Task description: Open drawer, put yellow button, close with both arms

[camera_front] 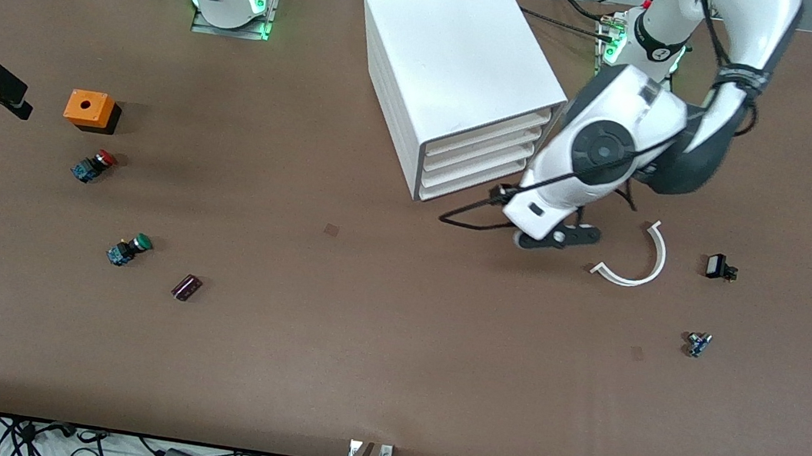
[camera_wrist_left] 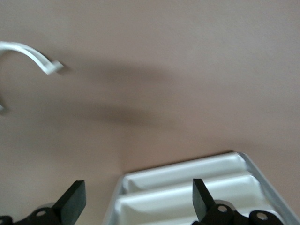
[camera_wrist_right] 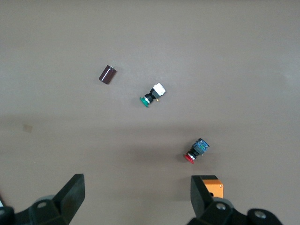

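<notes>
The white cabinet (camera_front: 458,56) stands at the back middle of the table. Its uppermost drawer (camera_front: 487,136) looks shut, like the three below it. My left gripper (camera_front: 556,239) is well above the table in front of the drawers, open and empty. In the left wrist view my left gripper (camera_wrist_left: 137,187) has white drawer fronts (camera_wrist_left: 187,171) between its fingers; I cannot tell which drawers. My right gripper (camera_front: 11,100) hangs open and empty at the right arm's end, beside an orange box (camera_front: 89,109); in the right wrist view the box shows at one of its fingers. No yellow button shows.
A red-capped button (camera_front: 94,165), a green-capped button (camera_front: 129,249) and a dark cylinder (camera_front: 186,287) lie nearer the front camera than the orange box. A white curved strip (camera_front: 638,260), a small black part (camera_front: 721,267) and a small blue part (camera_front: 698,344) lie toward the left arm's end.
</notes>
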